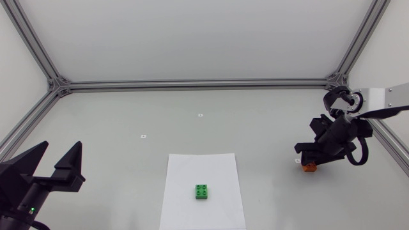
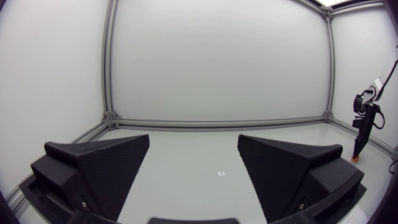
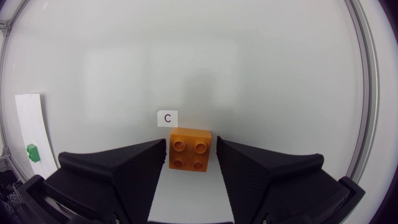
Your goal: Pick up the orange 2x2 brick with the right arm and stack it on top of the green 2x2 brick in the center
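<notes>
At the right, the orange brick (image 3: 189, 154) is flanked by the parted fingers of the right gripper (image 3: 191, 149), while the left gripper (image 2: 194, 142) is held wide open at near left.

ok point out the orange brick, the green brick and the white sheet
orange brick (image 3: 189, 150): right wrist view, studded top
green brick (image 1: 202, 191): head view, studded top
white sheet (image 1: 192, 169): head view, bare far part

White walls (image 1: 192, 38), aluminium frame (image 1: 192, 83), pale grey tabletop (image 1: 115, 121).
</notes>
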Tool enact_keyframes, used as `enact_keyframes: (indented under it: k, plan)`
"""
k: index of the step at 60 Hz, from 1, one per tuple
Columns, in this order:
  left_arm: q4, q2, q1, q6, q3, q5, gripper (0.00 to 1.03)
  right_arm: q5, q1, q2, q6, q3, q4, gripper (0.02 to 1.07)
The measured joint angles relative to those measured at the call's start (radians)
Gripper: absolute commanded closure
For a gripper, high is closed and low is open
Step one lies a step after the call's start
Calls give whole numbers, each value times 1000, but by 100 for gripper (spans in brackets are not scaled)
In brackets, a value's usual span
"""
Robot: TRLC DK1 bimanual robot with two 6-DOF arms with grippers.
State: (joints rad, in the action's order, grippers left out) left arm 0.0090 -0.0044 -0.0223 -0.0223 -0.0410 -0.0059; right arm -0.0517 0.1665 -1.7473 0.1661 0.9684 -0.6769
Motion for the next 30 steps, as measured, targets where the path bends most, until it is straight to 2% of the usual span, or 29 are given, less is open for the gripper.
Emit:
enact_keyframes:
  k: [13, 30]
  plan:
    - [0, 0, 0, 0, 0, 0, 4, 0, 0, 0, 0, -2, 0, 54]
    - [0, 0, 0, 0, 0, 0, 4, 1, 0, 3, 19, -27, 1, 65]
